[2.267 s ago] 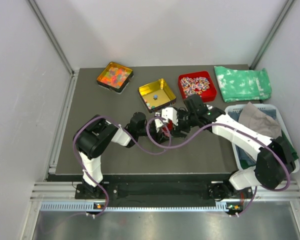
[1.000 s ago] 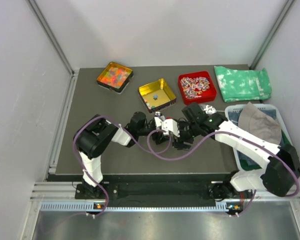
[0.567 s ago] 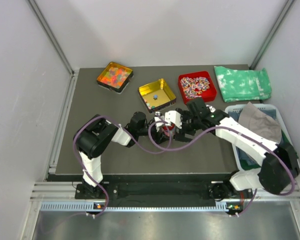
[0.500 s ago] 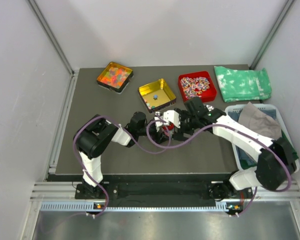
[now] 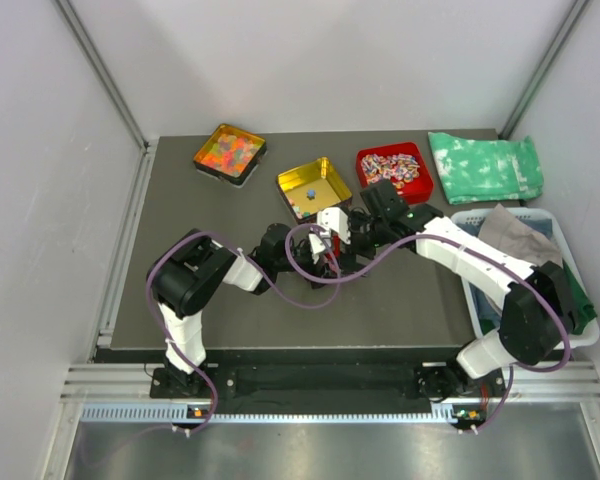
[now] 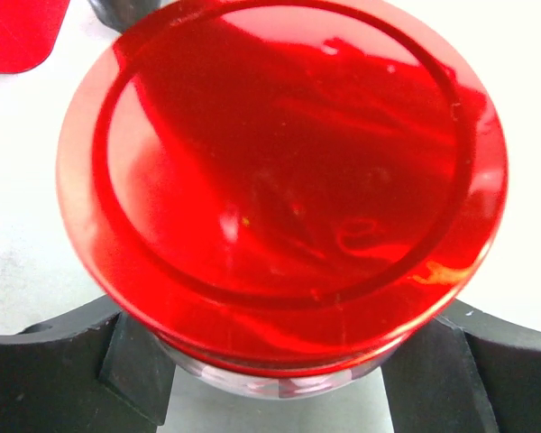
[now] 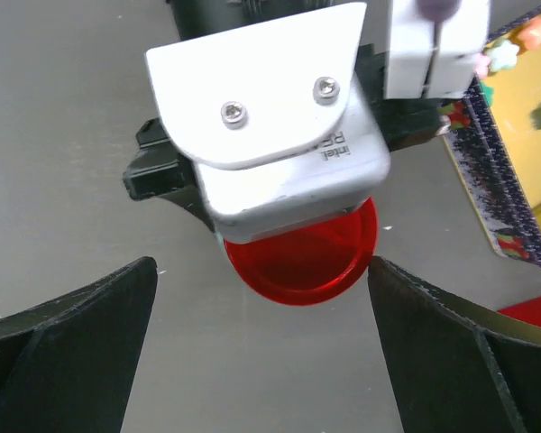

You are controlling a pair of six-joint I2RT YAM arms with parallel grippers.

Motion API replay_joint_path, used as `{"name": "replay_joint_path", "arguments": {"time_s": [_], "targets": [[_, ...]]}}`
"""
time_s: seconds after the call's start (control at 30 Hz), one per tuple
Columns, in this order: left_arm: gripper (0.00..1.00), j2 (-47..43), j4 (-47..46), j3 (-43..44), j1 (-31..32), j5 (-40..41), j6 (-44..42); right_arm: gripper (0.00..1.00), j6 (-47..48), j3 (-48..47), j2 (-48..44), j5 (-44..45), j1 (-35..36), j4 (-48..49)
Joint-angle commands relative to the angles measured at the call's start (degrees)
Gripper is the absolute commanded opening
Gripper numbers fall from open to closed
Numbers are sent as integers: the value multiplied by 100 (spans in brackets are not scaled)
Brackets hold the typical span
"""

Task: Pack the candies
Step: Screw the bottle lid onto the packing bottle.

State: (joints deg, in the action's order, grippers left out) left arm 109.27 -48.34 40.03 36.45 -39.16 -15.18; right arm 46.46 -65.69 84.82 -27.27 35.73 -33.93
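Shifting right gripper [image 7: 261, 271] left since earlier, hovering fully spread, empty, above red-lidded jar [image 6: 279, 171]; clamping jar in left gripper [image 6: 270, 379]; expecting light, hard, rolling candies [image 5: 309, 190], pinching across middles.

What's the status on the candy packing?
Left fingers clamped on red-lidded jar. Right fingers open above it. Few candies in yellow tray; lid on.

Layout | I see a far row on worktop [image 5: 230, 300], left to right: left tray [image 5: 206, 144], middle tray [image 5: 327, 184] with candies [image 5: 309, 192] in it, right tray [image 5: 427, 180], cloth [image 5: 485, 167] | basket [image 5: 462, 216] at right edge, near of cloth | jar [image 6: 279, 180] at mid-worktop, near of middle tray, between my left tool [image 6: 279, 365] fingers | right tool [image 7: 261, 343] beside it, far-right
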Motion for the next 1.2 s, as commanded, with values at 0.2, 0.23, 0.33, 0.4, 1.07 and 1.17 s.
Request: {"name": "replay_joint_path", "arguments": {"time_s": [0.2, 0.23, 0.33, 0.4, 1.07, 1.17], "targets": [[57, 235, 826, -74, 12, 303, -187, 97, 136, 4, -325, -719, 119, -386], [57, 243, 817, -74, 12, 303, -196, 96, 136, 12, -334, -736, 154, -456], [57, 252, 826, -57, 12, 303, -178, 95, 144, 91, -386, -684, 198, -483], [57, 252, 826, -66, 20, 303, -187, 94, 127, 188, -457, -657, 233, -474], [57, 252, 843, -48, 20, 321, -178, 93, -93, 470, -774, -631, 497, -482], [57, 261, 843, -57, 12, 312, -178, 93, -110, 461, -774, -640, 576, -518]]}}
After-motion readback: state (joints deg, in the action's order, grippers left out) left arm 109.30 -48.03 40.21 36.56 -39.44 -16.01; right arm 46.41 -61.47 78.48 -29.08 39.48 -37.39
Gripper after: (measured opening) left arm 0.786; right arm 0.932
